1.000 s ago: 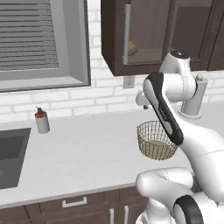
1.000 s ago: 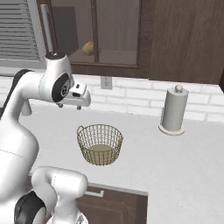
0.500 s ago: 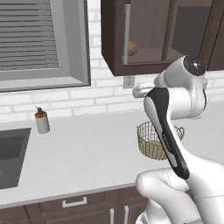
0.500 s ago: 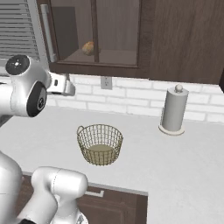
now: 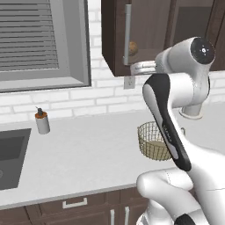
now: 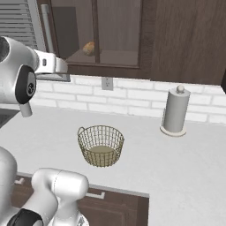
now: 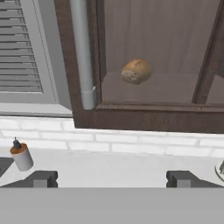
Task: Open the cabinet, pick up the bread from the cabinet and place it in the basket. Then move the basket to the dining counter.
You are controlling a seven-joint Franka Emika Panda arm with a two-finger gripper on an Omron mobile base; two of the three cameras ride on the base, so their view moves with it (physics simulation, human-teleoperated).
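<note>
Bread (image 7: 136, 71) sits on the shelf inside the cabinet (image 7: 144, 118), behind the glass door, which looks shut. In the hand view the roll lies at about one o'clock from centre, and the long silver handle (image 7: 83, 52) runs up at eleven o'clock, just beside the glass. The jaws (image 7: 111, 178) stand wide apart and hold nothing; they hang in front of the cabinet's lower edge, apart from the handle. I'd judge the handle to be the first thing to take: a stiff, smooth metal bar, likely slippery, best gripped across its lower part so the door swings without the pads sliding. The roll looks light and soft, so a gentle pinch across its middle should do; squeeze hard and it may dent. The basket (image 6: 101, 145) waits on the surface (image 6: 176, 167) below, at about five o'clock from the cabinet, well apart from the paper roll (image 6: 175, 111).
</note>
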